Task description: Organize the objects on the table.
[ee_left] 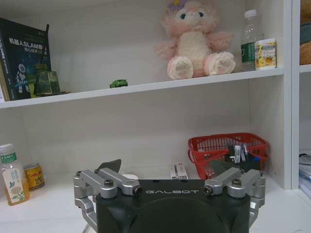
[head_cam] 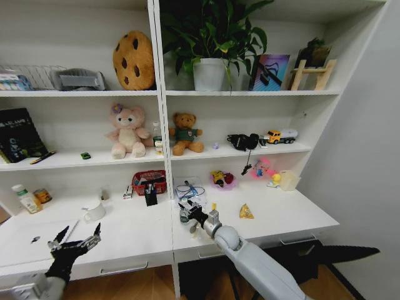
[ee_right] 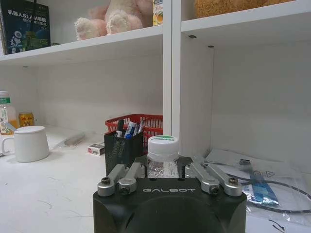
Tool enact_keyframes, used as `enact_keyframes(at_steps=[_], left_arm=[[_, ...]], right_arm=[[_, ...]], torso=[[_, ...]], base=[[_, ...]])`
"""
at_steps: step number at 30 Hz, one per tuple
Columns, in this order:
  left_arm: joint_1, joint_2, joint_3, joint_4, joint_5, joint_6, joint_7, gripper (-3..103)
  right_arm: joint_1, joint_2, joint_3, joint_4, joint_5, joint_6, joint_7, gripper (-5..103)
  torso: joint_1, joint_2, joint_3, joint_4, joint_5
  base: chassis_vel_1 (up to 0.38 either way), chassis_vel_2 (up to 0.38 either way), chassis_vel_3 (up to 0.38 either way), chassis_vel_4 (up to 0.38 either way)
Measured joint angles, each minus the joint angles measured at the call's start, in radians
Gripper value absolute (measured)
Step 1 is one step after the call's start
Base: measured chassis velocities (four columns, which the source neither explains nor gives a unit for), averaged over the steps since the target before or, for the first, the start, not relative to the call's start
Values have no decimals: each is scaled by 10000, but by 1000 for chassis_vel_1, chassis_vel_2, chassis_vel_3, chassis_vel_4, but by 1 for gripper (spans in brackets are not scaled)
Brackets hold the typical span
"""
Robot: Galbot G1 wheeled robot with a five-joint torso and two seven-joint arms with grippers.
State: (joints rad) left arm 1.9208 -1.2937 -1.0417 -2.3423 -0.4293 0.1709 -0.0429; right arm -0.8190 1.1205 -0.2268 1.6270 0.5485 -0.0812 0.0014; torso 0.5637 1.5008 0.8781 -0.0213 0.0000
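Note:
A small clear bottle (ee_right: pixel 163 156) with a white, green-labelled cap stands on the white table (head_cam: pixel 137 232) near its middle. My right gripper (ee_right: pixel 163 171) is closing on it, one finger on each side; the head view shows the bottle (head_cam: pixel 184 216) just in front of the right gripper (head_cam: pixel 192 214). My left gripper (head_cam: pixel 76 240) hovers open and empty above the table's front left edge; its left wrist view (ee_left: pixel 165 167) faces the shelves. A tiny green toy car (ee_left: pixel 118 83) sits on the lower shelf. Pens stand in a black mesh holder (ee_right: pixel 123 148).
A white mug (head_cam: pixel 95 211), a red basket (head_cam: pixel 149 181), a tea bottle (head_cam: pixel 25 199) and a can stand toward the back of the table. A plastic bag with cables (head_cam: pixel 189 190) and a yellow triangular packet (head_cam: pixel 246 212) lie near the right gripper. Plush toys fill the shelf above.

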Motion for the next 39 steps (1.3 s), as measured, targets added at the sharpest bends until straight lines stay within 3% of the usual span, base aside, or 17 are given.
enact_keyframes(at_steps=[6, 11, 13, 20, 22, 27, 30, 33, 35, 39], left_arm=[[0, 0, 0, 0, 0, 0, 0, 100], [0, 0, 0, 0, 0, 0, 0, 100], [0, 0, 0, 1, 0, 0, -1, 100], [0, 0, 0, 0, 0, -1, 0, 100], [0, 0, 0, 0, 0, -1, -1, 100], [0, 0, 1, 0, 0, -1, 1, 100], [0, 0, 0, 1, 0, -1, 1, 100], [0, 0, 0, 0, 0, -1, -2, 100], [0, 0, 0, 0, 0, -1, 0, 100], [0, 0, 0, 0, 0, -1, 0, 100]], right_arm=[[-73, -88, 59, 263, 140, -1, 37, 29], [-370, -556, 439, 1220, 429, -66, 31, 29], [-912, -978, 873, 2200, 908, -268, 156, 29], [-2236, -1700, 1714, 3892, 1242, -494, 434, 29], [-3648, -2085, 2424, 4986, 1014, -443, 510, 29], [-5756, -2259, 3207, 5601, 144, 23, 441, 29], [-7975, -2062, 3745, 5401, -1353, 882, 132, 29], [-8432, -1982, 3834, 5319, -1771, 999, 126, 29], [-9356, -1802, 3913, 5016, -2632, 1056, 182, 29], [-9628, -1700, 3798, 4610, -2867, 1023, 227, 29]], torso=[[0, 0, 0, 1, 2], [0, 0, 0, 0, 1], [0, 0, 0, 0, 2], [0, 0, -1, -3, 2], [-1, 1, -1, 1, 0], [-1, 2, -2, -2, 1], [-2, 2, -2, -4, 1], [-1, 2, -2, -2, 2], [-2, 2, -2, -1, 0], [-2, 2, -1, -1, 0]], base=[[0, 0, 0, 0], [0, 0, 0, 0], [0, 0, 0, 0], [0, 0, 0, 0], [0, 0, 0, 0], [0, 0, 0, 0], [0, 0, 0, 0], [0, 0, 0, 0], [0, 0, 0, 0], [0, 0, 0, 0]])
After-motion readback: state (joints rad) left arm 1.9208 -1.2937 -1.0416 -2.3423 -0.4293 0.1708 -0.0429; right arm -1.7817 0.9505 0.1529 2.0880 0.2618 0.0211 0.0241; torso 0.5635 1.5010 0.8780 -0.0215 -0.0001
